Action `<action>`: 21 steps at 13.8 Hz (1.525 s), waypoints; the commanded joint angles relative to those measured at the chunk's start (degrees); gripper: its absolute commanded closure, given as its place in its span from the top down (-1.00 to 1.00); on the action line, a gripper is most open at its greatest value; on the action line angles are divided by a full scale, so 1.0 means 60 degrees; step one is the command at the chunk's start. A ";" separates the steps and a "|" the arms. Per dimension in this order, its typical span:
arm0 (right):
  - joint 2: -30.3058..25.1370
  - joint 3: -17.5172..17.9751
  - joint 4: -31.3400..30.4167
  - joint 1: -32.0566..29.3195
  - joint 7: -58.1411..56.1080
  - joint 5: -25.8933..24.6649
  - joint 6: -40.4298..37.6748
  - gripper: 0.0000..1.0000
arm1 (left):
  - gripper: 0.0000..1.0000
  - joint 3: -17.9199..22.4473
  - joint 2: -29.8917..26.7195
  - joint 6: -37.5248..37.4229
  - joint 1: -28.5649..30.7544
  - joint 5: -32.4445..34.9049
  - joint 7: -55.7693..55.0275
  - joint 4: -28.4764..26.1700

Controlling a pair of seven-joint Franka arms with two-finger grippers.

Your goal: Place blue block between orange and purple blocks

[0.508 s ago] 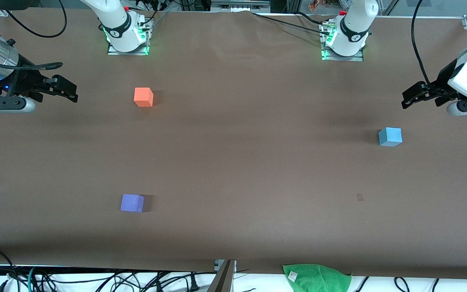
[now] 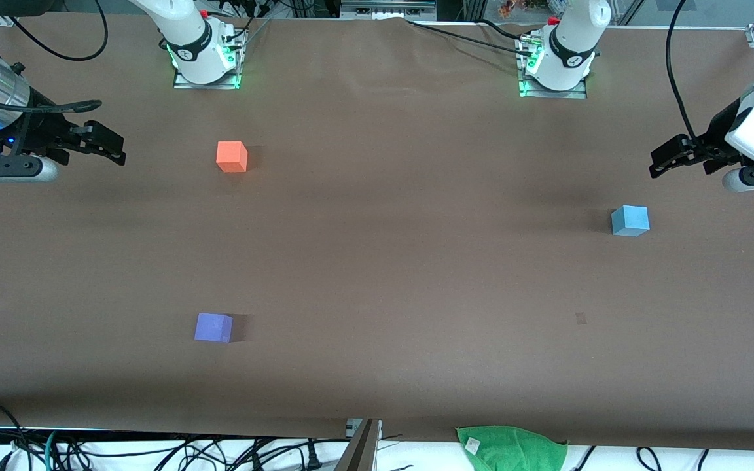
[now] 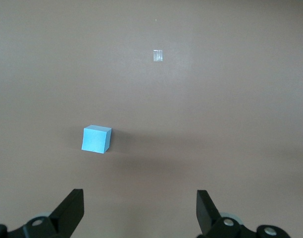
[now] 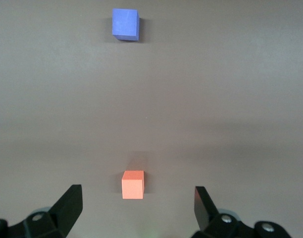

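Observation:
The sky-blue block (image 2: 630,220) sits on the brown table toward the left arm's end; it also shows in the left wrist view (image 3: 96,139). The orange block (image 2: 232,157) and the purple block (image 2: 213,327) sit toward the right arm's end, the purple one nearer the front camera. Both show in the right wrist view, orange (image 4: 132,184) and purple (image 4: 125,24). My left gripper (image 2: 662,160) is open and empty over the table beside the blue block, apart from it (image 3: 140,201). My right gripper (image 2: 112,147) is open and empty over the table's end, beside the orange block (image 4: 137,203).
A green cloth (image 2: 511,448) lies at the table's edge nearest the front camera. A small pale mark (image 2: 580,318) is on the table, nearer the front camera than the blue block. Cables hang along the table's edges.
The left arm's wrist has barely moved in the front view. The right arm and the three blocks have not moved.

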 commanded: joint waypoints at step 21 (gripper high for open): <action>-0.0038 0.0016 -0.0013 -0.0065 -0.0161 -0.0088 -0.0034 1.00 | 1.00 0.0066 0.0451 -0.1213 -0.0152 0.0096 0.0104 0.0675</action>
